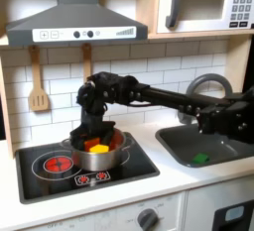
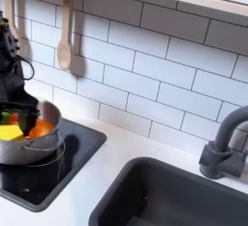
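Arm: one WidowX reaches from the first exterior view's right across the worktop (image 1: 174, 175), wrist bent down over the stove

Gripper: the gripper (image 1: 92, 128) reaches down among the pot's contents, at the pot's far side; in the second exterior view it shows at the left edge (image 2: 12, 92)

Fingers: dark against dark, but they stand wide apart; I cannot tell whether anything sits between them

Pot: one metal pot (image 1: 102, 158) stands on the stove's right burner, near the worktop's middle; its handle points toward the near edge in the second exterior view (image 2: 41, 145)

Contents: one yellow piece (image 1: 98, 148), two orange pieces (image 2: 41, 128), one green bit (image 2: 9, 117), lying together inside the pot

Stove: one black hob (image 1: 45, 171), two burners, red knobs at the near edge

Count of the rest: one wooden spatula (image 1: 39, 98), one wooden spoon (image 2: 64, 38), one sink (image 1: 203, 146), one tap (image 2: 225, 143), one microwave (image 1: 203, 2)

Risk: my judgement is that the gripper sits close to the rim; a sideways drift could knock the pot, tipping or sliding it

Risk: a loose grip on a smooth piece could let it slip and fall onto the hob
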Controlling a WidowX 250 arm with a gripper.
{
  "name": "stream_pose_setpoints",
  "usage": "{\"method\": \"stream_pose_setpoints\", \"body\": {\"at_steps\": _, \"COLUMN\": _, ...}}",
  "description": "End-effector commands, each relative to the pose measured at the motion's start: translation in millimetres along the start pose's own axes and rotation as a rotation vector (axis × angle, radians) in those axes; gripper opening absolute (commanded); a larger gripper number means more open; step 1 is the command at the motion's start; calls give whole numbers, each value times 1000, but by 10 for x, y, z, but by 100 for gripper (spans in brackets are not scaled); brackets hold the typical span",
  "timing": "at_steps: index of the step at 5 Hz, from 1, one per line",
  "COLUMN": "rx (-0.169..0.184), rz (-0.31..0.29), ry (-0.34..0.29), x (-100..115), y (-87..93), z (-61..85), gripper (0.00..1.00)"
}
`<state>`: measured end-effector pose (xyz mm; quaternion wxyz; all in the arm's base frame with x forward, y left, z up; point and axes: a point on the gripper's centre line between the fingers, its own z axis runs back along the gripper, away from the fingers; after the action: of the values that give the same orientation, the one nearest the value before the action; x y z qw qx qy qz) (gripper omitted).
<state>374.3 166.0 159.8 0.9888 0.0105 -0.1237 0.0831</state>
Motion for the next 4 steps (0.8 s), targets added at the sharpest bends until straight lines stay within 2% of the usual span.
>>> {"method": "stream_pose_setpoints", "body": {"at_steps": 1, "rx": 28, "rz": 82, "ry": 6, "x": 157, "y": 219, "z": -72, "gripper": 100}}
{"method": "stream_pose_setpoints", "body": {"at_steps": 2, "rx": 35, "rz": 105, "ry": 5, "x": 235, "y": 285, "z": -66, "gripper": 100}}
{"method": "stream_pose_setpoints", "body": {"at_steps": 3, "rx": 40, "rz": 159, "ry": -3, "x": 369, "y": 382, "z": -56, "gripper": 100}}
{"method": "stream_pose_setpoints", "body": {"at_steps": 4, "rx": 33, "rz": 161, "ry": -4, "x": 395, "y": 360, "z": -54, "gripper": 100}}
